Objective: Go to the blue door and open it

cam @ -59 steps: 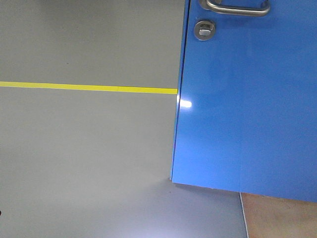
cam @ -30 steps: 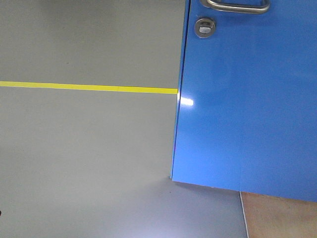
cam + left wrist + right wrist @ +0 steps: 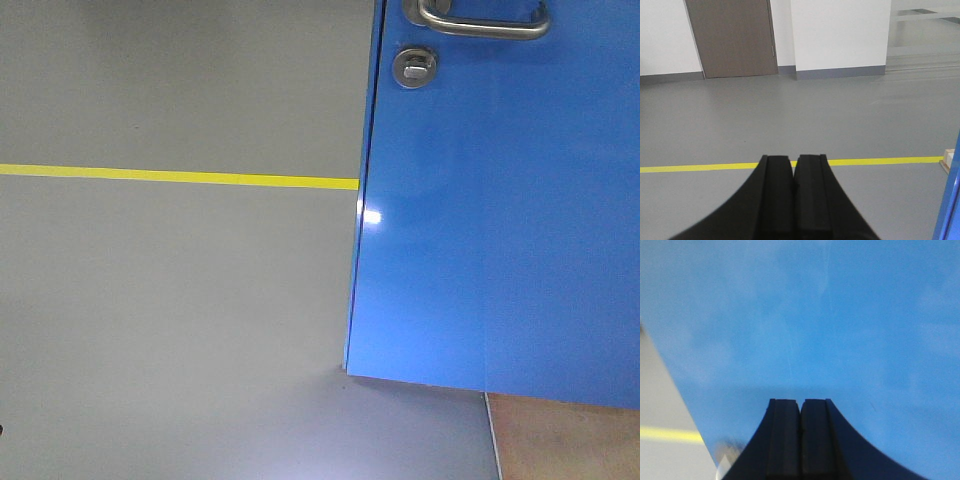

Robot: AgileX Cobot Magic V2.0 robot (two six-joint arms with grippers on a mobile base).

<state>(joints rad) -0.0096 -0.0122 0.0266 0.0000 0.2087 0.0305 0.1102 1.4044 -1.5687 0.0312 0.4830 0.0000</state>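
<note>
The blue door [image 3: 500, 220] fills the right half of the front view, its free edge near the middle of the frame. Its silver lever handle [image 3: 485, 22] and round thumb-turn lock [image 3: 414, 66] sit at the top edge. My right gripper [image 3: 800, 401] is shut and empty, its tips very close to the glossy blue door [image 3: 815, 315], which fills the right wrist view. My left gripper [image 3: 793, 157] is shut and empty, pointing past the door over open grey floor. A strip of the blue door [image 3: 949, 210] shows at the right edge of the left wrist view.
A yellow floor line [image 3: 180, 177] crosses the grey floor left of the door; it also shows in the left wrist view [image 3: 880, 161]. A brown door [image 3: 732, 37] and white walls stand far ahead. A tan floor patch [image 3: 570, 440] lies under the blue door.
The handle and lock have shifted slightly down and right in the front view. The door's bottom edge sits a little lower. Otherwise the view is nearly unchanged.
</note>
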